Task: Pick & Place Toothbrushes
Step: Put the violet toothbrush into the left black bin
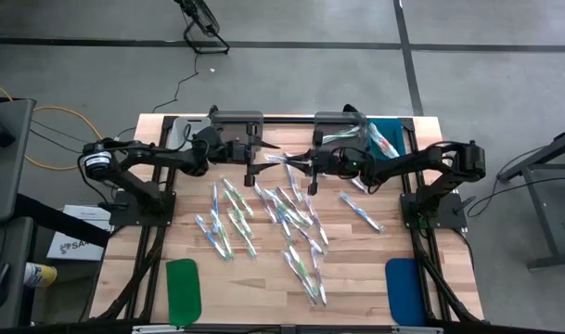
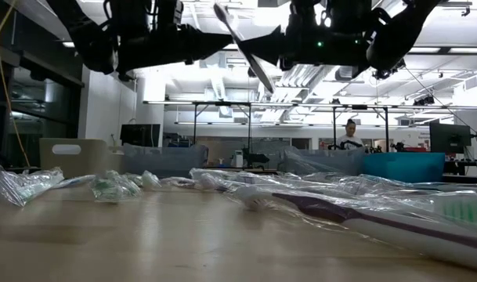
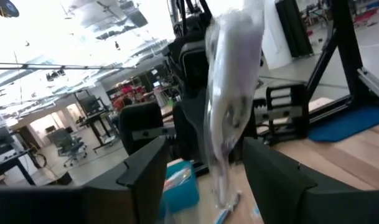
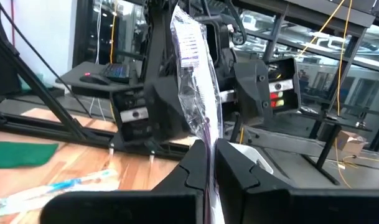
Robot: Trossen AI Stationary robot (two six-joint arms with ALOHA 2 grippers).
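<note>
A wrapped toothbrush [image 4: 195,93] is pinched in mid-air above the counter [image 1: 356,278] by the right end effector [image 4: 211,163], the left end effector [image 3: 201,168] being spread beside it, so a handover to the left one appears about to happen and carriage to a bin is judged next.

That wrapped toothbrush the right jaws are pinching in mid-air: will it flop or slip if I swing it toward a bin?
The wrapped toothbrush slants up from the right gripper, so the handle probably stays stiff. Its clear wrapper looks glossy and loose, so it may slide. The left gripper stands open around it, giving no support.
</note>
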